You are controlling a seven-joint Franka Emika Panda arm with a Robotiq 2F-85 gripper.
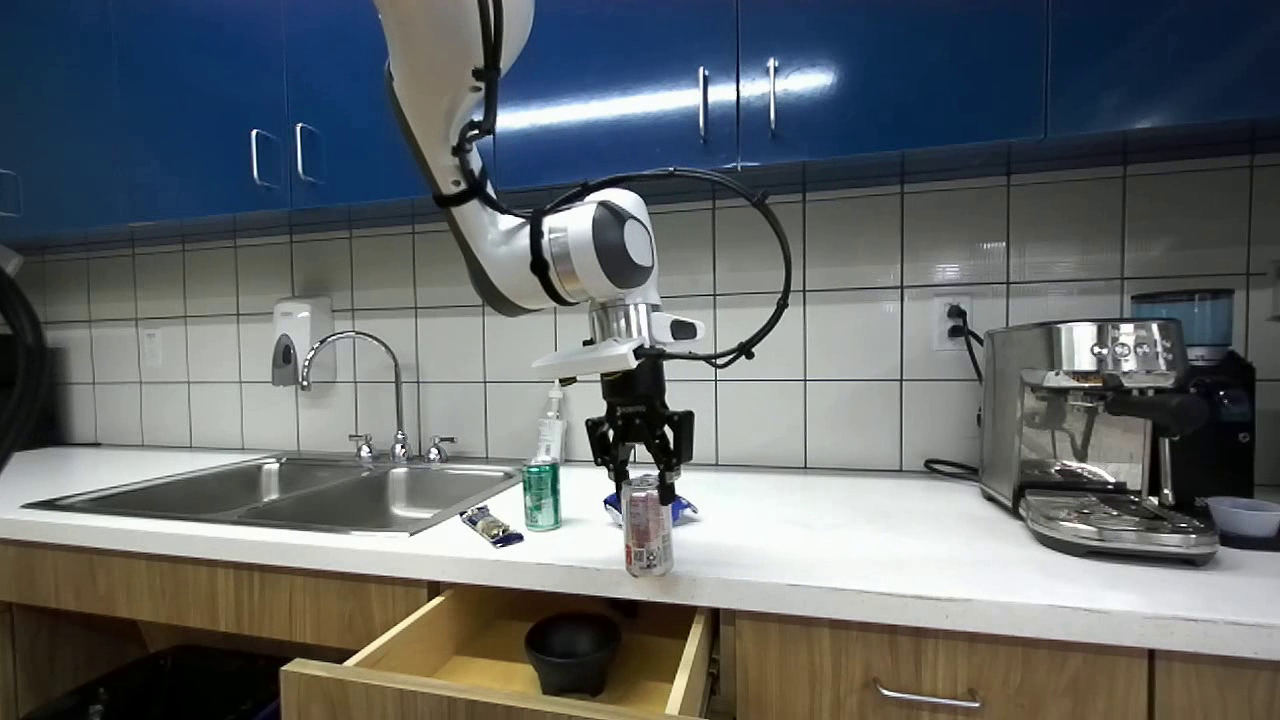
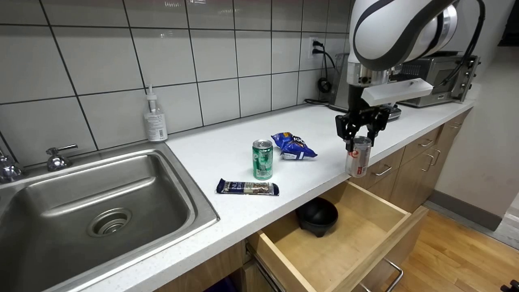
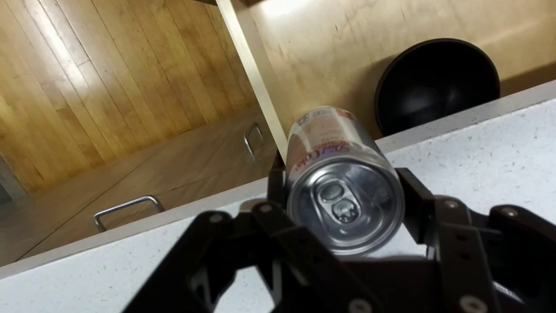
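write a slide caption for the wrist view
End effector gripping a Diet Coke can near an open drawer with a black bowl inside.

A green can [image 2: 262,161] stands upright on the white tabletop [image 1: 850,540], with a wrapped bar [image 2: 247,187] lying just beside it and a blue bag [image 2: 294,146] near it. The steel sink [image 2: 162,239], set into the tabletop, has two basins, and a curved faucet [image 1: 398,400] rises at its back. A pump bottle [image 2: 155,125] stands by the sink's back corner, close to the tiles [image 1: 850,420]; a dispenser [image 1: 303,335] is fixed to the tiles behind the sink. In an exterior view, a coffee machine [image 1: 1085,440] stands near an outlet [image 1: 945,336], with a grinder [image 1: 1230,415] just beside it, and blue cabinets [image 1: 900,90] hang overhead.
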